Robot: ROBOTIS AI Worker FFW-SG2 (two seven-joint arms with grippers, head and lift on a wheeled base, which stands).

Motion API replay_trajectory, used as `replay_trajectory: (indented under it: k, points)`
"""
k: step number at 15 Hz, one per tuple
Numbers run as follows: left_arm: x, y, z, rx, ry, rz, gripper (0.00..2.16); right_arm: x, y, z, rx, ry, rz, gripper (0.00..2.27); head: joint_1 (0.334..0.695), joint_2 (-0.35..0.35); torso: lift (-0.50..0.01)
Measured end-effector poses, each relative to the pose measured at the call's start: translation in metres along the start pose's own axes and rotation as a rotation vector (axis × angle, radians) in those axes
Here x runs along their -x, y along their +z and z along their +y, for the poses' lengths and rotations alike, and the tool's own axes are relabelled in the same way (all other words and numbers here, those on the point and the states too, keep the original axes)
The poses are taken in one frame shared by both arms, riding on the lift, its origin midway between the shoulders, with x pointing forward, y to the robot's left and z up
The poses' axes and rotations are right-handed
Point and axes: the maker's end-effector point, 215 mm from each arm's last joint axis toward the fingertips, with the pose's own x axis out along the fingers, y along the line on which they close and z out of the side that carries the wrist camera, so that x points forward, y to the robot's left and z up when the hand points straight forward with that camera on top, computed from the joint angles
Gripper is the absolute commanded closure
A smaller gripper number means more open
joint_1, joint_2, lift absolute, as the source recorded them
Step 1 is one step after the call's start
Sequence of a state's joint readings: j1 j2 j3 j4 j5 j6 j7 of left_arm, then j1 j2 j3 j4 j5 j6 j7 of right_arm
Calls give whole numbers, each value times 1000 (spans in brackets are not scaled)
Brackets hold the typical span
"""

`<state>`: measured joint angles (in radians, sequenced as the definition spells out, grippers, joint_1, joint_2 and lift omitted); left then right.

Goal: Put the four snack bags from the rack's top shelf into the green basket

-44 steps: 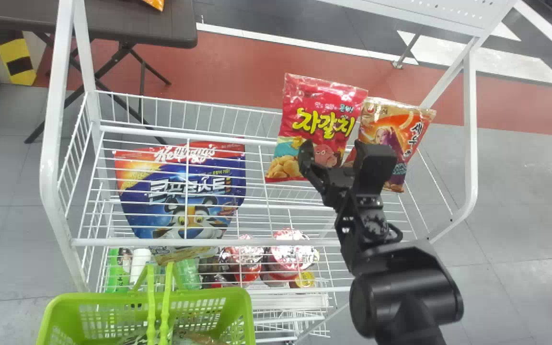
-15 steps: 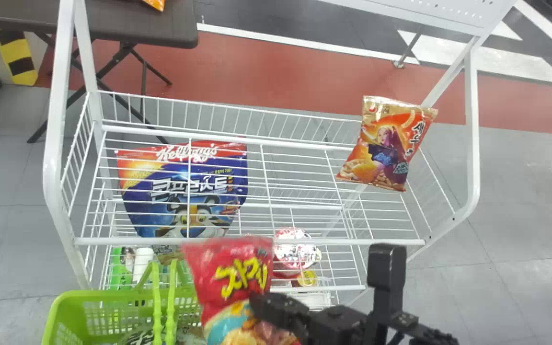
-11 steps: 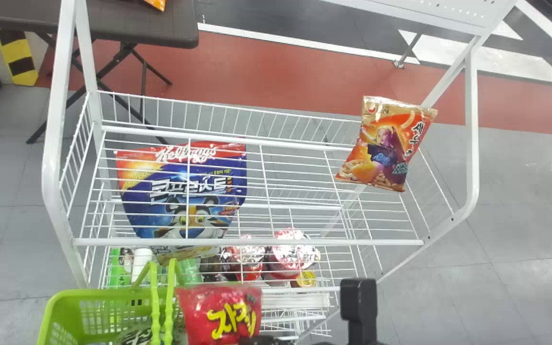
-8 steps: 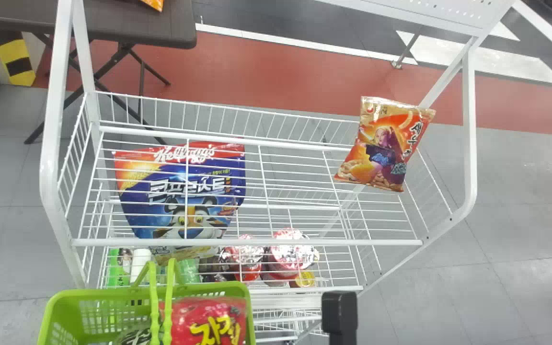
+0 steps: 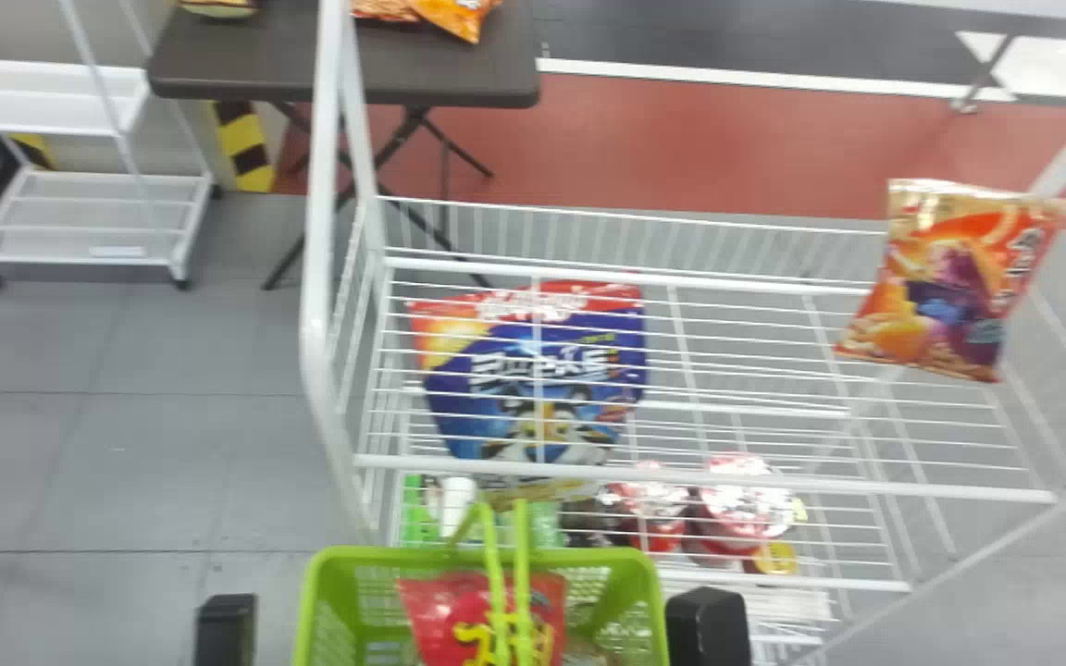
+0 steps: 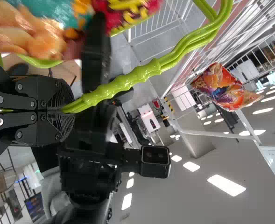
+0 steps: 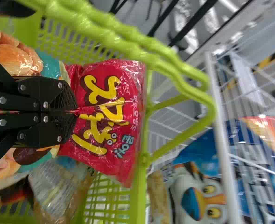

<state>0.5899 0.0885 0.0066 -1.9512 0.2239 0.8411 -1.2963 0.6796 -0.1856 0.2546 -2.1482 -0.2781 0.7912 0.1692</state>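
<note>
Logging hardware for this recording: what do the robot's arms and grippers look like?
The left gripper and right gripper look alike: black linkages with round silver screws and black, finely ridged pads. The right arm is black too and carries a boxy black block, its face showing two round spots, perhaps a camera.

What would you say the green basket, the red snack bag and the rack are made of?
The green basket looks like glossy molded plastic, with perforated walls; the red snack bag, shiny plastic or foil film, crinkled at its end; the rack, probably painted metal, with thin wires.
</note>
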Motion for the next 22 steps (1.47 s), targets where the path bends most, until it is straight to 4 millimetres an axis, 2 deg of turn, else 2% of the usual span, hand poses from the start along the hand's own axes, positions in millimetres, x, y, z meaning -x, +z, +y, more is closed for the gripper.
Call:
replay_trajectory:
  k: [1,2,4,7,10,12,13,16,18,20,22]
  points:
    - [0,0,0,0,0,0,2118,0,-6,-7,15,-27,18,-2,695,-58,0]
    - [0,0,0,0,0,0,2118,2,-8,-17,24,-56,26,-2,695,-102,0]
    - [-2,-1,0,1,0,2,2118,13,-1,-35,31,-102,9,53,695,-158,0]
    - [-3,-2,0,1,-3,5,2118,29,38,-62,96,-207,-101,53,695,-244,0]
    - [-2,-1,-2,-3,-6,6,2118,53,112,-77,169,-267,-345,53,695,-265,0]
    - [-2,-2,-4,-3,-6,7,2118,86,176,-96,241,-363,-569,56,695,-296,0]
    - [-2,-2,-4,-4,-5,7,2118,97,199,-106,267,-398,-630,63,695,-313,0]
    - [-2,-2,-4,-7,-5,9,2118,118,254,-175,264,-550,-685,66,695,-350,0]
    - [-2,-3,-5,-8,-5,13,2118,138,285,-238,222,-696,-710,66,695,-350,0]
    - [-2,-3,-4,-10,-4,17,2118,158,304,-296,186,-826,-723,66,695,-350,0]
    - [0,-3,-4,-8,-3,16,2118,179,311,-348,162,-977,-714,70,695,-350,0]
